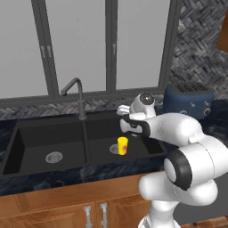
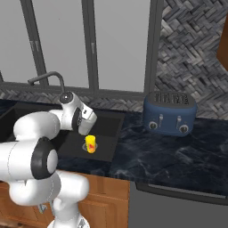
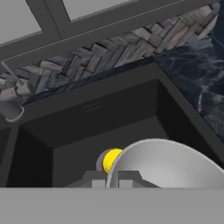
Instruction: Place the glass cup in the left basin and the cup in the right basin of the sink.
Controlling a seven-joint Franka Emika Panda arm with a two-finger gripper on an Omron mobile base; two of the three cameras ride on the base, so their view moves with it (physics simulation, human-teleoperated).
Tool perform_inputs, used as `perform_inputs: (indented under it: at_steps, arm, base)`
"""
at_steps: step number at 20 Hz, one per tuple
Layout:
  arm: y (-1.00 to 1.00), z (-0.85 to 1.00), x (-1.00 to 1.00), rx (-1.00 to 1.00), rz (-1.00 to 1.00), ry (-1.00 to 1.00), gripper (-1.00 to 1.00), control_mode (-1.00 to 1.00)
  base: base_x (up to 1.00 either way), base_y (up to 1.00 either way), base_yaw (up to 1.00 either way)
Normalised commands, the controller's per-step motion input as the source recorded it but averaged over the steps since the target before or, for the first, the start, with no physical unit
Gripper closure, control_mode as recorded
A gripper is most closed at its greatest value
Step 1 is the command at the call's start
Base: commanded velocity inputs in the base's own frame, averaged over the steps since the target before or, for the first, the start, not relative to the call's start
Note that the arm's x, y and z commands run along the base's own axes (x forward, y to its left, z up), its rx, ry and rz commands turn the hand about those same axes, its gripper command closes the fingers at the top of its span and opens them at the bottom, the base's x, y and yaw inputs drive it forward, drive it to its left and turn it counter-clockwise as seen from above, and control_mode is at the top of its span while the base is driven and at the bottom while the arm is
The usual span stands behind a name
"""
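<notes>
The yellow cup (image 1: 122,145) (image 2: 91,144) (image 3: 111,160) stands upright on the drain of the right basin (image 1: 101,131) of the black sink (image 1: 49,120). The left basin (image 1: 33,144) holds nothing but its silver drain. My gripper (image 3: 111,180) (image 1: 126,116) hangs above the right basin, over the yellow cup and tilted toward the back wall. It is shut on the wall of the pale glass cup (image 3: 168,164) (image 1: 123,109), whose rounded side bulges large at the lower right of the hand view.
A grey gooseneck tap (image 1: 80,95) (image 3: 11,103) rises behind the divider. A dark blue toaster (image 1: 189,100) (image 2: 170,113) stands on the marble counter to the right. Windows and a tiled wall close the back; wooden cabinet fronts (image 1: 67,209) run below.
</notes>
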Motion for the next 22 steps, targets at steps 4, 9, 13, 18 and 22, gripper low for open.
perform_inputs:
  at_steps: [4, 9, 13, 18, 22]
  arm:
    - [0.89, -0.08, 0.05, 0.0, 0.0, 0.0, 1.0, -1.0]
    - [0.92, -0.06, 0.0, 0.0, 0.0, -0.01, 1.0, -1.0]
    - [0.79, 0.0, 0.06, 0.0, 0.0, -0.02, 1.0, -1.0]
    - [0.62, 0.0, 0.09, 0.0, 0.0, -0.04, 1.0, -1.0]
    - [0.61, -0.06, 0.17, 0.0, 0.0, -0.01, 1.0, -1.0]
  base:
    - [0.0, 0.0, 0.0]
    - [0.0, 0.0, 0.0]
    - [0.0, 0.0, 0.0]
    - [0.0, 0.0, 0.0]
    - [0.0, 0.0, 0.0]
